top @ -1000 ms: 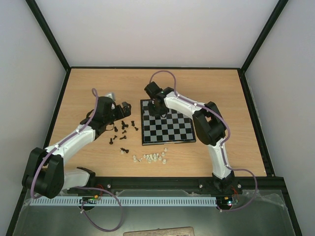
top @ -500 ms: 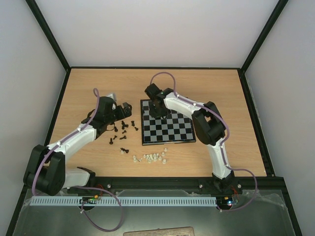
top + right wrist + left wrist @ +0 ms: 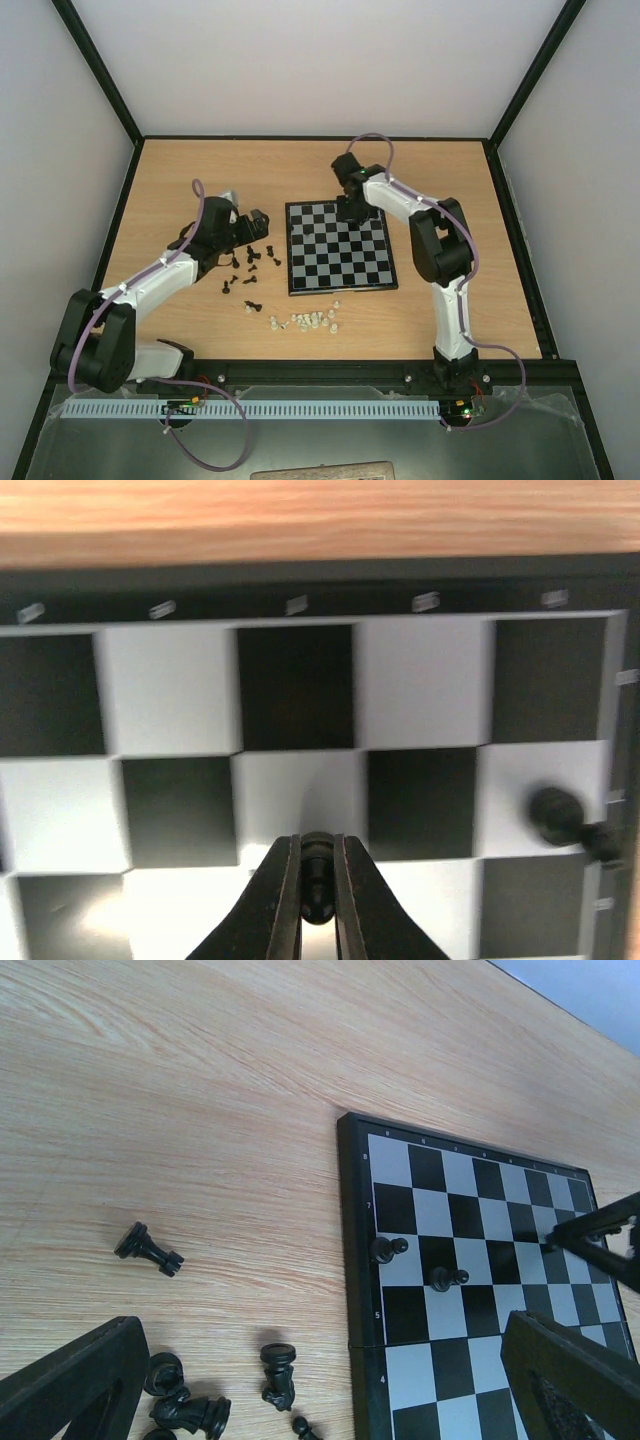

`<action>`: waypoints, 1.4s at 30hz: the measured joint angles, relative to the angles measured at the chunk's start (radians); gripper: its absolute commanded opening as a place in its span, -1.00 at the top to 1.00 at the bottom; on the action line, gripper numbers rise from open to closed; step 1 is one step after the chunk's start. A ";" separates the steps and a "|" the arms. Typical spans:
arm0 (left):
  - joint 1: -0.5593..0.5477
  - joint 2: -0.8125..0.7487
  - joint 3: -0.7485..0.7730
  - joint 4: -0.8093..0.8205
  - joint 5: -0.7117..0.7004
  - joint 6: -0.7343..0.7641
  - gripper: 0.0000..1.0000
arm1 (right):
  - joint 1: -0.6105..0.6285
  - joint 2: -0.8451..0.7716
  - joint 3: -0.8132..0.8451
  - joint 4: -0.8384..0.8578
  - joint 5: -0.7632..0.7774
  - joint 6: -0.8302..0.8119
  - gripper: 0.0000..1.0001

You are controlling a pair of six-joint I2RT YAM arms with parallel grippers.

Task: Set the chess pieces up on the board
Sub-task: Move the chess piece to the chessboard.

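The board [image 3: 340,290] lies mid-table. Over its far rows my right gripper [image 3: 352,211] hangs; in the right wrist view this gripper [image 3: 316,852] is shut on a small black chess piece [image 3: 316,878] above a pale square. Another black piece [image 3: 556,815] stands near the board's right rim. Two black pawns [image 3: 388,1249] [image 3: 448,1279] stand on the board's left files. Loose black chess pieces [image 3: 250,264] lie on the wood left of the board, below my open left gripper [image 3: 256,226]. The left gripper [image 3: 322,1345] holds nothing above the toppled pieces [image 3: 277,1372].
Several whitish translucent chessmen [image 3: 305,321] cluster on the wood near the board's front-left corner. One black piece [image 3: 148,1250] lies apart on the bare wood. Black frame rails [image 3: 130,215] edge the table on both sides.
The right gripper has moved rightward along the board's far rows, from near the far-left corner toward the middle. The left arm has hardly shifted.
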 measured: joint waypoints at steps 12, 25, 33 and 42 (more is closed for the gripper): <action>0.000 0.012 0.000 0.003 0.005 0.000 -0.99 | -0.062 0.000 0.000 -0.006 0.035 0.000 0.83; 0.000 0.012 0.000 0.004 0.006 0.000 -0.99 | -0.075 0.000 0.000 -0.013 0.061 0.000 0.69; 0.000 0.012 0.000 0.004 0.005 0.000 -0.99 | -0.074 -0.021 -0.020 -0.003 0.037 -0.005 0.42; 0.000 0.012 0.000 0.004 0.005 0.000 -0.99 | 0.021 -0.132 -0.036 0.014 0.003 -0.011 0.40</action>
